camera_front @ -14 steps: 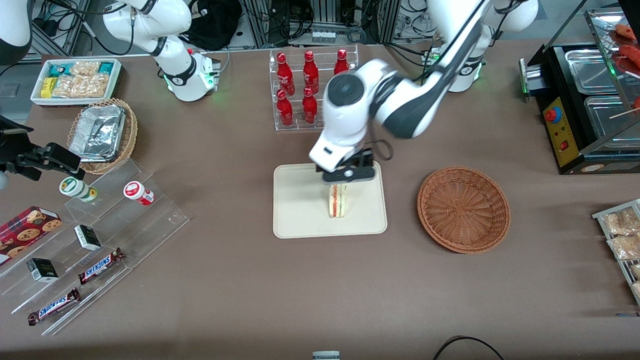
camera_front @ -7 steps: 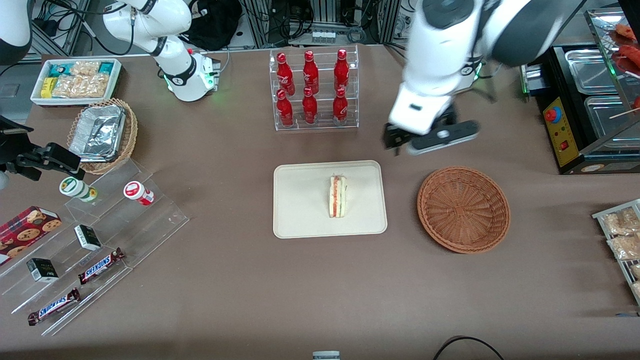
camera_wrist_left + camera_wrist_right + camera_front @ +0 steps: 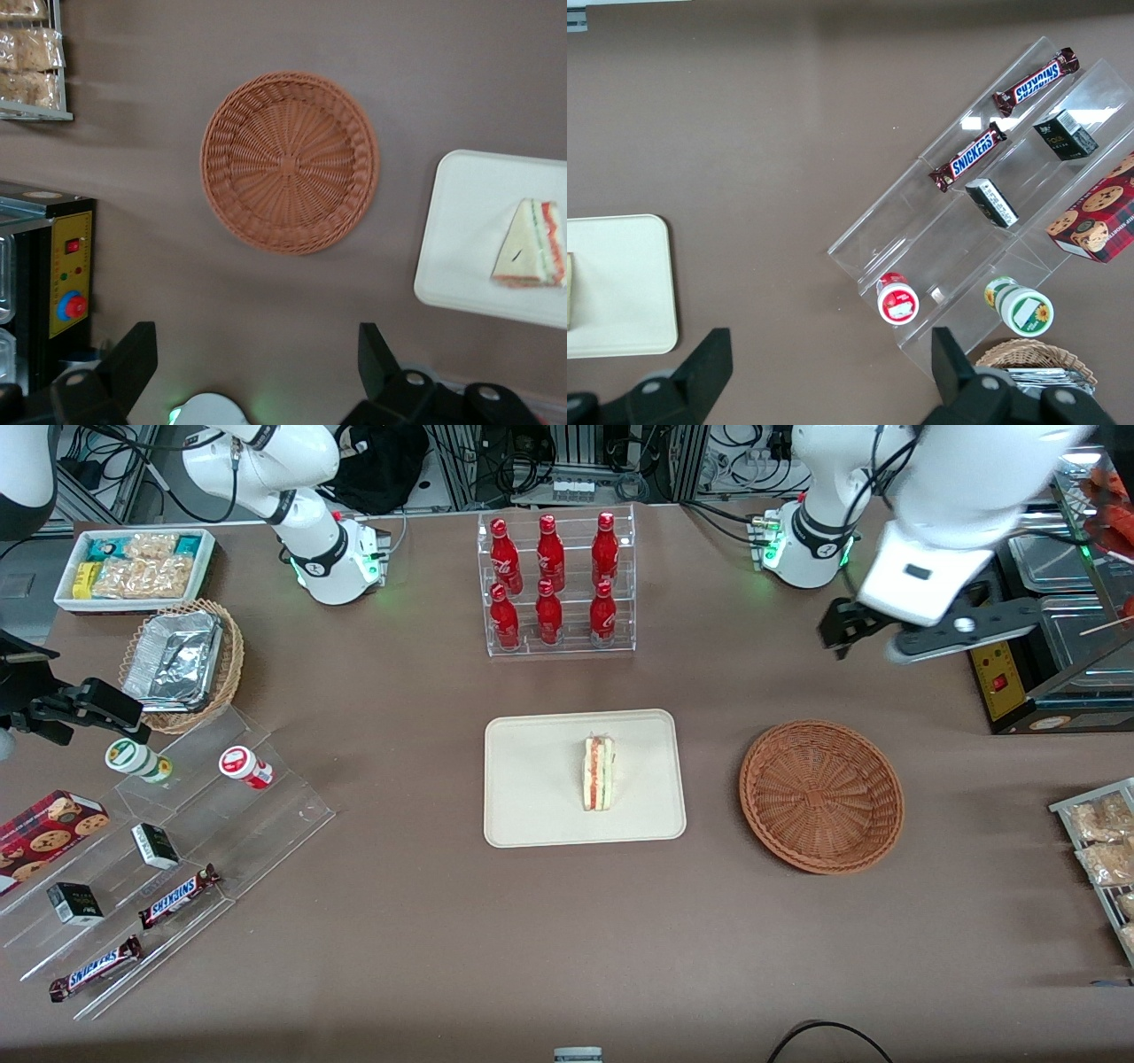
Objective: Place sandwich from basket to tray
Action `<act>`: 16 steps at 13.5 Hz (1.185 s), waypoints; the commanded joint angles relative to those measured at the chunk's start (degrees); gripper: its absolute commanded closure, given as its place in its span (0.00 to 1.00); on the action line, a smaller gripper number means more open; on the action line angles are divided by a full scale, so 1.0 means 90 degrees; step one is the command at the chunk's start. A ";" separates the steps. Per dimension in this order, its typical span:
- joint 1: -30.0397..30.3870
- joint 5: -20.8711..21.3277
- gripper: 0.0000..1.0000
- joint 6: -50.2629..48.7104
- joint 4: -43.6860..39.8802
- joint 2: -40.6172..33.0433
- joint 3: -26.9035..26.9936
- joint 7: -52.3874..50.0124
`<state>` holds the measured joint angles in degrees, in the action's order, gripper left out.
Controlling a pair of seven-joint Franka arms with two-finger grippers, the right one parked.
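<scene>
1. The sandwich [image 3: 598, 773] stands on edge on the tray [image 3: 532, 815]; the basket [image 3: 821, 795] holds nothing.
2. The gripper [image 3: 921, 631], fingers spread and empty, hangs above the table, well apart from the tray.
3. Risk: a jolt could topple the wedge.

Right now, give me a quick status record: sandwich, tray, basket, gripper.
sandwich: standing on its edge on the tray, not held
tray: flat on the table, holds only the sandwich
basket: empty, beside the tray toward the working arm's end
gripper: open, empty, raised above the table, nearer to the front camera than the basket
</scene>
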<state>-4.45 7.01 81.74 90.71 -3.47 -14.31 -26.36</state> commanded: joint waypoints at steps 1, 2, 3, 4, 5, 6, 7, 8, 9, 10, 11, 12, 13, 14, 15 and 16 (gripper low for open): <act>0.0707 -0.0300 0.00 -0.0321 0.0214 -0.0434 -0.0061 0.1041; 0.0912 -0.0494 0.00 -0.0400 0.0214 -0.0512 -0.0061 0.1324; 0.1195 -0.0621 0.00 -0.0478 0.0214 -0.0542 -0.0061 0.1559; 0.1362 -0.0729 0.00 -0.0547 0.0214 -0.0600 -0.0061 0.1803; 0.1383 -0.0740 0.00 -0.0586 0.0214 -0.0630 0.0036 0.1980; 0.1364 -0.0749 0.00 -0.0654 0.0214 -0.0679 0.0288 0.2098; 0.1344 -0.0798 0.00 -0.0655 0.0204 -0.0698 0.0436 0.2224; 0.1354 -0.0808 0.00 -0.0655 0.0204 -0.0718 0.0544 0.2351; 0.1383 -0.0818 0.00 -0.0645 0.0175 -0.0699 0.0593 0.2430; 0.1383 -0.0818 0.00 -0.0635 0.0146 -0.0641 0.0594 0.2392; 0.1374 -0.0808 0.00 -0.0616 0.0136 -0.0553 0.0594 0.2392; 0.1325 -0.0798 0.00 -0.0606 0.0058 -0.0465 0.0594 0.2363; 0.1315 -0.0798 0.00 -0.0615 -0.0097 -0.0348 0.0584 0.2362; 0.1305 -0.0808 0.00 -0.0616 -0.0244 -0.0241 0.0584 0.2266; 0.1305 -0.0808 0.00 -0.0616 -0.0342 -0.0182 0.0584 0.2149; 0.1286 -0.0798 0.00 -0.0616 -0.0343 -0.0123 0.0584 0.2148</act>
<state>7.13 0.48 76.73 90.25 -6.50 -8.84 -6.03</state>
